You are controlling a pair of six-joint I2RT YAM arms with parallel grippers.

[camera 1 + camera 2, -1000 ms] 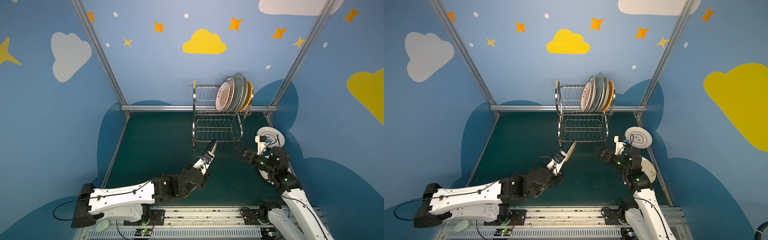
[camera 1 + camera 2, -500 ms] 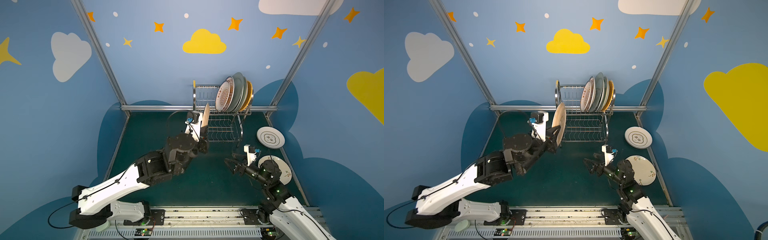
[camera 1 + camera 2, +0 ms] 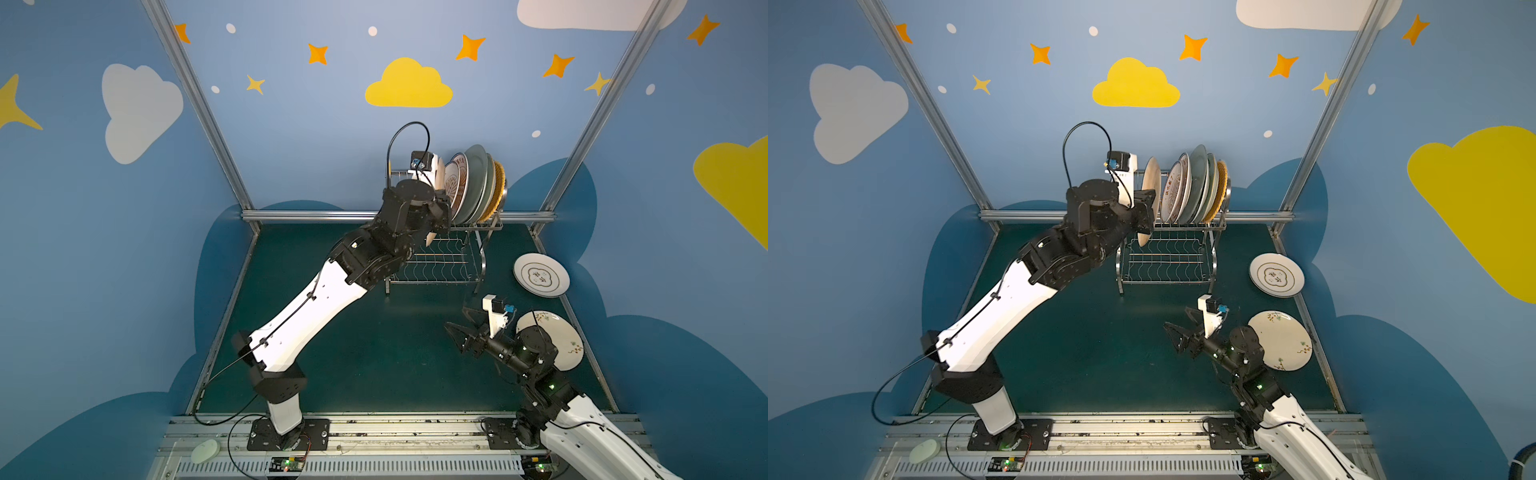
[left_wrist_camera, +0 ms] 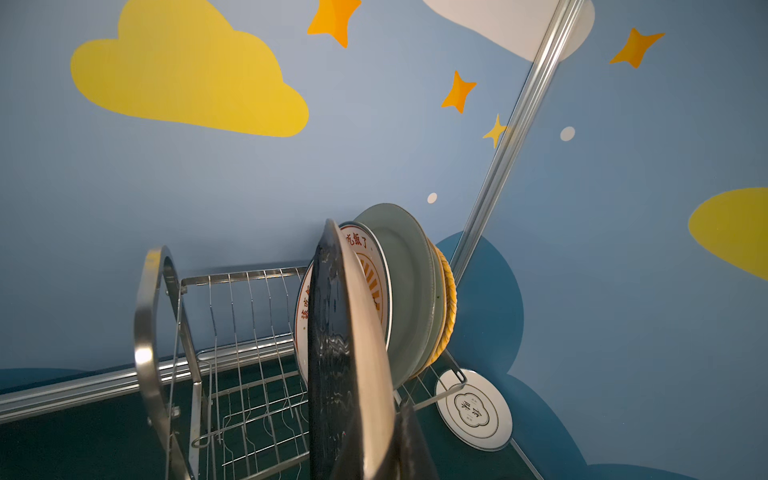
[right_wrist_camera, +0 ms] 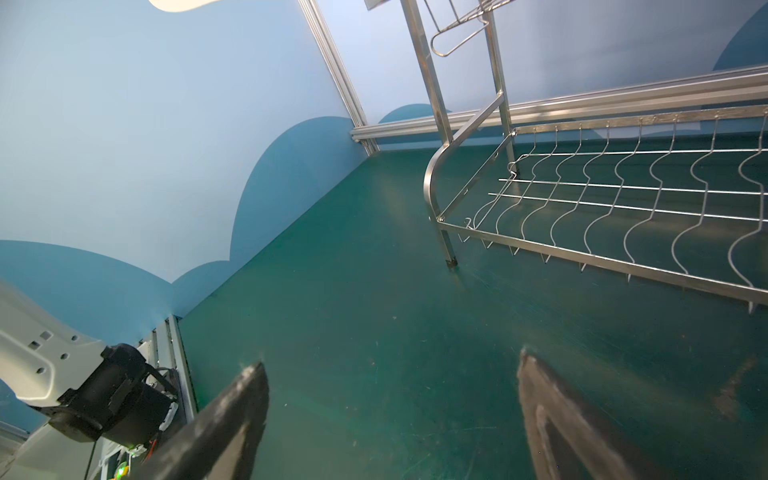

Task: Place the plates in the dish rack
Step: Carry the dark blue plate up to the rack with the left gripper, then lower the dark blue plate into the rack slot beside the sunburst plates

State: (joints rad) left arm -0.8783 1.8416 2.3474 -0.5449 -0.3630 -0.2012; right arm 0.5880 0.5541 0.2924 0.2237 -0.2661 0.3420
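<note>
left pincer clamped on plate — now raised to dish rack | right pincer apart

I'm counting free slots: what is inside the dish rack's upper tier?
Five plates packed at one end: two sunburst plates, grey-green plate, paler plate mostly covered, orange woven plate. Other slots look bare. The left gripper holds a sixth plate beside them, maybe not yet slotted.
</note>
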